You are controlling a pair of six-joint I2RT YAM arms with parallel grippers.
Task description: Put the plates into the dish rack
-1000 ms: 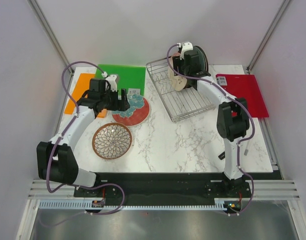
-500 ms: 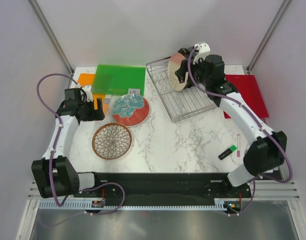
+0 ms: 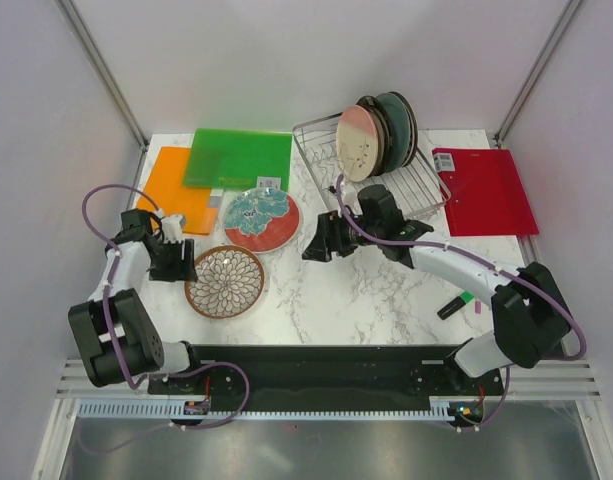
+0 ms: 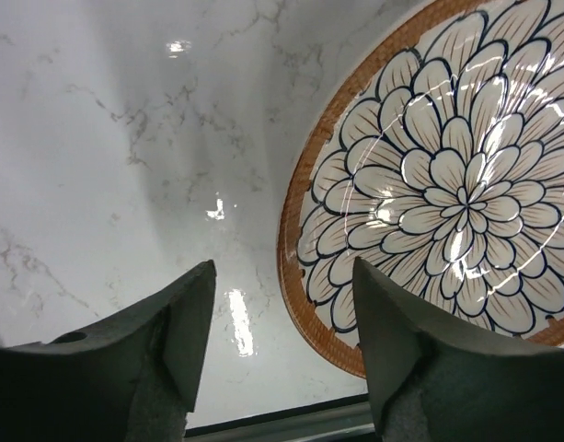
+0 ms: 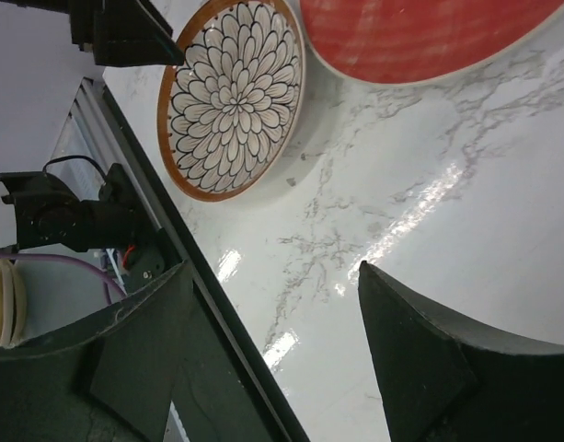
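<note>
Top view, rack: the dish rack [image 3: 418,186] is seen at the far side of the table [image 3: 386,295], with several plates [image 3: 364,140] stood upright in its slots.
Top view, remaining: the red plate [image 3: 263,221] and the brown petal plate [image 3: 224,282] are laid flat, just beside each other.
Top view, arms: the left end effector [image 3: 176,262] is held at the brown plate's left rim. The right end effector [image 3: 321,240] is held between the red plate and the rack.
Left wrist view: the fingers are spread and nothing is gripped, with the rim just beside one finger.
Right wrist view: the fingers are spread and empty, and both flat plates are seen ahead.
Step advice: the brown plate is judged next. The rim should be seated between the fingers before squeezing, since sliding on the glossy table is likely.
</note>
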